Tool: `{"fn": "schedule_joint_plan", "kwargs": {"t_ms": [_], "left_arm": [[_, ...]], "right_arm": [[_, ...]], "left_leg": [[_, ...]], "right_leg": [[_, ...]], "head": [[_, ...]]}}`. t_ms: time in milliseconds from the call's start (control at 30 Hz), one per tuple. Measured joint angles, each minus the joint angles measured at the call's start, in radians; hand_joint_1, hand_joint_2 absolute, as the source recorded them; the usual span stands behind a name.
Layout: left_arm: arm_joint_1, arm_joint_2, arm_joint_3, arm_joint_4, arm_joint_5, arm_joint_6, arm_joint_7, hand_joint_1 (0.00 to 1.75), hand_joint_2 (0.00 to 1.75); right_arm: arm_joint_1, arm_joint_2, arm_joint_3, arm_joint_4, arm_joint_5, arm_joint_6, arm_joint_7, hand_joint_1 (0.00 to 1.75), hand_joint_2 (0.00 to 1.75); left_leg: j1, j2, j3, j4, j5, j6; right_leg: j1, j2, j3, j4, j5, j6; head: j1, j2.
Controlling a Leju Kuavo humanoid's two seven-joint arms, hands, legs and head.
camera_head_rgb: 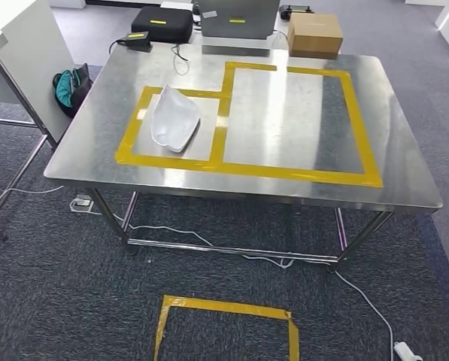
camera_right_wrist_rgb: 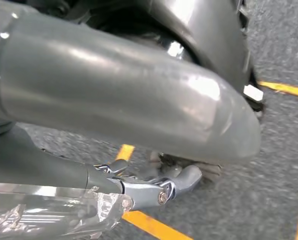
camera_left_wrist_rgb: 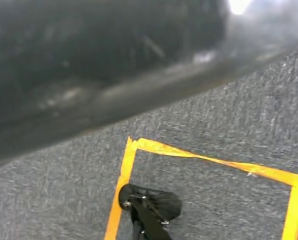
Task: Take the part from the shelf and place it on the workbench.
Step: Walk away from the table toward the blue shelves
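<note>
Steel workbench (camera_head_rgb: pixel 301 105) on grey carpet (camera_head_rgb: pixel 51 286); white part (camera_head_rgb: pixel 174 118) lying inside its smaller yellow-taped box (camera_head_rgb: pixel 132 128); right hand (camera_right_wrist_rgb: pixel 132 100) close over carpet, finger state impossible to tell

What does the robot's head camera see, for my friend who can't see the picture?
A white curved part lies inside the smaller yellow tape box on a shiny metal workbench. Another yellow tape rectangle marks the grey carpet in front.
</note>
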Motion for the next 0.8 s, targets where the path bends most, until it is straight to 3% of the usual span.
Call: {"fn": "schedule_joint_plan", "kwargs": {"t_ms": [33, 67, 100, 133, 200, 233, 300, 367, 400, 467, 533, 567, 600, 633, 700, 767, 800], "left_arm": [[0.0, 0.0, 0.0, 0.004, -0.001, -0.001, -0.001, 0.0, 0.0], [0.0, 0.0, 0.0, 0.008, -0.002, -0.001, -0.001, 0.0, 0.0], [0.0, 0.0, 0.0, 0.012, -0.003, -0.001, -0.001, 0.0, 0.0], [-0.001, 0.0, 0.0, 0.015, -0.004, -0.001, -0.001, 0.0, 0.0], [-0.001, 0.0, 0.0, 0.019, -0.014, -0.006, -0.004, 0.0, 0.0], [-0.002, 0.0, 0.001, 0.02, -0.024, -0.011, -0.007, 0.0, 0.0], [-0.004, 0.001, 0.006, 0.021, -0.048, -0.027, -0.015, 0.0, 0.0], [-0.005, 0.001, 0.017, 0.021, -0.075, -0.045, -0.023, 0.0, 0.0], [-0.006, 0.002, 0.024, 0.021, -0.089, -0.055, -0.025, 0.0, 0.0], [-0.007, 0.003, 0.045, 0.021, -0.118, -0.074, -0.029, 0.0, 0.0], [-0.009, 0.003, 0.065, 0.021, -0.149, -0.096, -0.036, 0.0, 0.0], [-0.011, 0.003, 0.074, 0.022, -0.168, -0.11, -0.04, 0.0, 0.0], [-0.013, 0.003, 0.081, 0.022, -0.188, -0.124, -0.043, 0.0, 0.0], [-0.015, 0.003, 0.089, 0.023, -0.207, -0.136, -0.045, 0.0, 0.0], [-0.022, 0.003, 0.101, 0.027, -0.232, -0.154, -0.055, 0.0, 0.0], [-0.032, 0.003, 0.109, 0.036, -0.252, -0.171, -0.077, 0.0, 0.0], [-0.038, 0.003, 0.114, 0.043, -0.265, -0.179, -0.088, 0.0, 0.0]], "right_arm": [[0.0, 0.0, 0.0, 0.0, 0.0, 0.0, 0.0, 0.0, 0.0], [0.0, 0.0, 0.0, 0.0, 0.0, 0.0, 0.0, 0.0, 0.0], [-0.001, 0.0, 0.0, 0.0, 0.0, 0.0, 0.0, 0.0, 0.0], [-0.002, 0.0, 0.0, 0.0, 0.0, 0.0, 0.0, 0.0, 0.0], [-0.004, 0.0, 0.0, 0.0, -0.001, 0.0, 0.0, 0.0, 0.0], [-0.005, 0.0, 0.0, 0.0, -0.002, 0.0, 0.0, 0.0, 0.0], [-0.006, 0.0, 0.0, -0.001, -0.005, 0.001, 0.0, 0.0, 0.0], [-0.004, 0.001, 0.0, -0.001, -0.008, 0.003, 0.0, 0.0, 0.0], [-0.004, 0.002, 0.0, -0.001, -0.01, 0.004, 0.001, 0.0, 0.0], [-0.004, 0.004, 0.0, -0.002, -0.02, 0.008, -0.006, 0.0, 0.0], [-0.002, 0.005, 0.0, -0.006, -0.036, 0.02, -0.031, 0.0, 0.0], [-0.001, 0.006, -0.001, -0.009, -0.043, 0.028, -0.046, 0.0, 0.0], [0.0, 0.006, -0.002, -0.012, -0.049, 0.037, -0.059, 0.0, 0.0], [0.0, 0.006, -0.002, -0.016, -0.052, 0.044, -0.068, 0.0, 0.0], [0.0, 0.006, -0.003, -0.023, -0.057, 0.054, -0.076, 0.0, 0.0], [0.002, 0.006, -0.005, -0.028, -0.066, 0.061, -0.079, 0.0, 0.0], [0.002, 0.006, -0.007, -0.031, -0.073, 0.067, -0.08, 0.0, 0.0]], "left_leg": [[-0.002, 0.001, -0.013, 0.001, 0.011, 0.001], [-0.005, 0.003, -0.026, 0.001, 0.021, 0.002], [-0.007, 0.004, -0.039, 0.002, 0.031, 0.002], [-0.009, 0.005, -0.051, 0.003, 0.041, 0.001], [-0.012, 0.004, -0.07, 0.004, 0.059, -0.003], [-0.013, 0.004, -0.077, 0.004, 0.069, -0.007], [-0.013, 0.004, -0.088, 0.003, 0.09, -0.017], [-0.012, 0.003, -0.095, 0.003, 0.101, -0.027], [-0.012, 0.001, -0.103, 0.015, 0.086, -0.033], [-0.01, -0.003, -0.133, 0.097, 0.008, -0.044], [-0.007, -0.003, -0.171, 0.233, -0.077, -0.053], [-0.006, -0.003, -0.18, 0.283, -0.092, -0.056], [-0.005, -0.003, -0.173, 0.301, -0.082, -0.058], [-0.003, -0.003, -0.149, 0.28, -0.056, -0.059], [-0.002, 0.002, -0.056, 0.146, -0.002, -0.058], [-0.004, 0.007, 0.017, 0.024, 0.006, -0.052], [-0.006, 0.008, 0.026, -0.001, -0.003, -0.045]], "right_leg": [[0.001, 0.0, -0.011, 0.067, -0.034, 0.0], [0.002, 0.0, -0.01, 0.112, -0.046, -0.001], [0.003, 0.0, 0.007, 0.123, -0.035, -0.003], [0.004, 0.0, 0.043, 0.094, -0.009, -0.007], [0.009, 0.0, 0.157, -0.053, 0.031, -0.017], [0.011, 0.0, 0.211, -0.135, 0.031, -0.02], [0.017, 0.0, 0.26, -0.225, 0.021, -0.024], [0.016, -0.001, 0.245, -0.231, 0.032, -0.032], [0.014, -0.002, 0.235, -0.233, 0.038, -0.041], [0.009, -0.005, 0.214, -0.236, 0.051, -0.058], [0.01, -0.008, 0.194, -0.236, 0.065, -0.065], [0.01, -0.01, 0.185, -0.235, 0.073, -0.065], [0.009, -0.012, 0.178, -0.233, 0.08, -0.064], [0.009, -0.014, 0.17, -0.229, 0.086, -0.062], [0.009, -0.017, 0.156, -0.217, 0.095, -0.056], [0.011, -0.022, 0.142, -0.203, 0.099, -0.047], [0.013, -0.025, 0.136, -0.197, 0.102, -0.042]], "head": [[0.001, 0.0], [0.002, 0.0], [0.002, 0.0], [0.002, 0.0], [0.002, 0.0], [0.002, 0.0], [0.002, 0.0], [0.003, 0.0], [0.002, 0.0], [-0.003, 0.0], [-0.006, 0.0], [-0.006, 0.0], [-0.006, 0.0], [-0.006, 0.0], [-0.006, 0.0], [-0.005, 0.0], [-0.005, 0.0]]}}
